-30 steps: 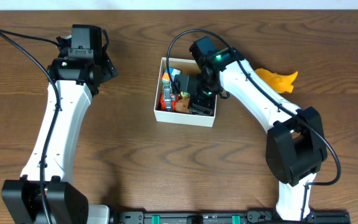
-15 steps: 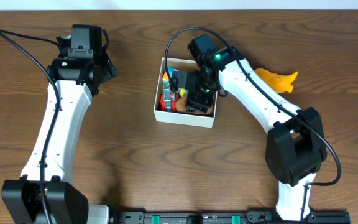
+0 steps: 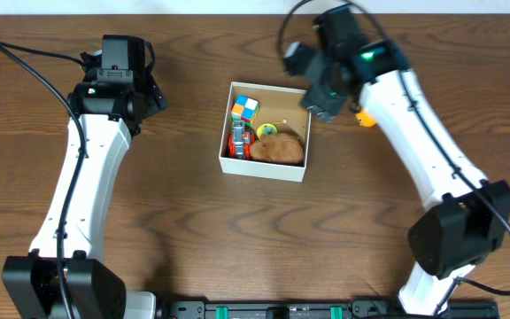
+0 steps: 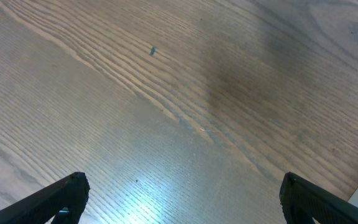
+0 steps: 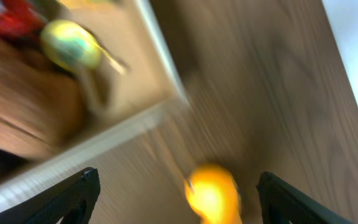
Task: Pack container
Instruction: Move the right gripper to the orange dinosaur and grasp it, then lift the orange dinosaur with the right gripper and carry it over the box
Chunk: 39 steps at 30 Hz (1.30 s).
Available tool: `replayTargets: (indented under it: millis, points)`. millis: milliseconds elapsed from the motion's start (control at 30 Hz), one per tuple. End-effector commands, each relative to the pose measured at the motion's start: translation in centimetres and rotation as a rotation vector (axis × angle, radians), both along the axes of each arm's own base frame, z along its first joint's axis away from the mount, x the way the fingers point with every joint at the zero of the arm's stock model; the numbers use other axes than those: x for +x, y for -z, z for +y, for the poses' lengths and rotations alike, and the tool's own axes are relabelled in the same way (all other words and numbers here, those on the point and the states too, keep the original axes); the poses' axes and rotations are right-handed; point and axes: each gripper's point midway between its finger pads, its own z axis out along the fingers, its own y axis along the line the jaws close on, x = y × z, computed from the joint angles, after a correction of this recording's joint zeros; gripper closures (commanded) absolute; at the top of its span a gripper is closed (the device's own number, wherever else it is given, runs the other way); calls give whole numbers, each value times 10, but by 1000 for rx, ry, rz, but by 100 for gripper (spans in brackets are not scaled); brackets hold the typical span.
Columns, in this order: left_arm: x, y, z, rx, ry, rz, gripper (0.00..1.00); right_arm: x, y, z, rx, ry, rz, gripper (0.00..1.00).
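Note:
The container [image 3: 262,167], a white square box with a tan inside, sits mid-table and holds a coloured cube [image 3: 245,109], a red toy [image 3: 237,142], a yellow-green ball [image 3: 266,130] and a brown plush [image 3: 279,148]. My right gripper [image 3: 312,84] hangs open and empty beyond the box's far right corner. Its blurred wrist view shows the container wall [image 5: 73,158], the ball [image 5: 70,45] and an orange toy [image 5: 213,193] on the table between the spread fingers of the gripper [image 5: 178,202]. My left gripper [image 3: 153,96] is open over bare wood [image 4: 179,202], well left of the box.
The orange toy [image 3: 364,116] lies on the table right of the container, mostly hidden under my right arm. A white strip runs along the table's far edge [image 3: 237,7]. A black rail lines the near edge [image 3: 326,308].
My right gripper has risen out of the container and swung to its far right, jaws wider. The brown plush now lies uncovered in the box. The left arm has not moved.

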Motion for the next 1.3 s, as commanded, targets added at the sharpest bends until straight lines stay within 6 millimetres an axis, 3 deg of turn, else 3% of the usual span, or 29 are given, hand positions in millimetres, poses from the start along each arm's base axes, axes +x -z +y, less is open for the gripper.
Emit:
replayTargets:
  millis: [0,167,267,533,667,800,900,933,1000,1067,1167,1267]
  points:
    - [1,-12,1,8,0,-28,2,11,-2,-58,-69,166,-13,14]
    - [1,-12,1,8,-1,-28,2,17,17,-122,-69,297,21,15]
    - [1,-12,1,8,0,-28,2,16,35,-148,-24,338,68,16]
    - [1,-12,1,8,0,-28,2,7,102,-176,108,397,235,18]
    - [1,-12,1,8,0,-28,2,2,133,-174,97,356,311,21]
    - [1,-12,1,8,0,-28,2,-1,156,-158,130,312,368,22]
    - [1,-12,1,8,0,-28,2,-3,165,-146,162,292,396,31]
    - [1,-12,1,8,0,-28,2,-3,165,-142,174,285,398,37]
    - [1,-12,1,8,0,-28,2,-2,163,-136,178,273,395,73]
    - [1,-12,1,8,0,-28,2,-1,158,-131,175,260,386,98]
    - [1,-12,1,8,0,-28,2,4,140,-123,164,238,349,99]
    - [1,-12,1,8,0,-28,2,11,109,-111,165,205,277,99]
